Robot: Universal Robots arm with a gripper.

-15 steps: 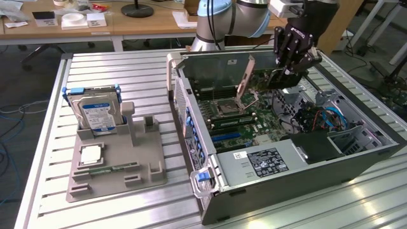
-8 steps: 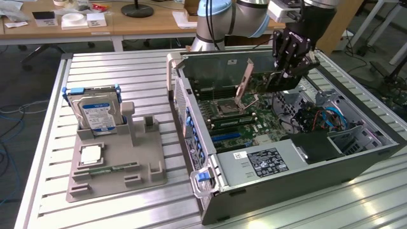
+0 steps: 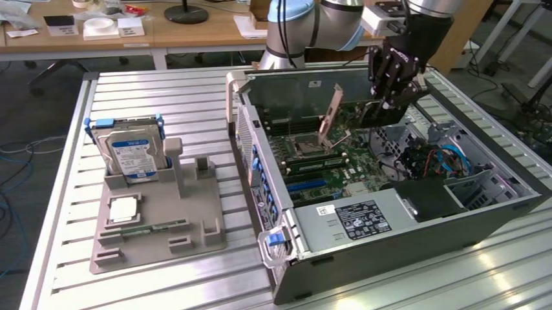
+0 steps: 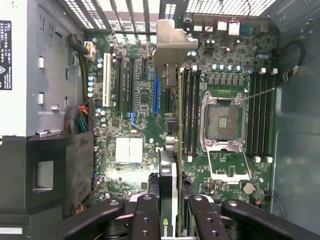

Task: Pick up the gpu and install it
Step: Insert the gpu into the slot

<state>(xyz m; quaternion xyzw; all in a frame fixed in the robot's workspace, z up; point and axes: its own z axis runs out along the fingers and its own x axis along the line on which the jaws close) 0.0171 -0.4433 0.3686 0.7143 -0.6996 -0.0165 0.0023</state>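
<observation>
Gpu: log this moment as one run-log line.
gripper: shut on gpu | gpu: on edge over motherboard, inside open pc case | seated in slot: cannot tell

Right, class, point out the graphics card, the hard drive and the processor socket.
graphics card [image 4: 172, 45], wrist view, on its silvery metal bracket.
hard drive [image 3: 136, 160], exterior view, on its blue-white label.
processor socket [image 4: 225, 119], wrist view, on its empty middle.

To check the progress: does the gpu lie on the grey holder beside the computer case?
No, the end effector grips the gpu edge-on inside the open computer case, away from the grey holder.
</observation>
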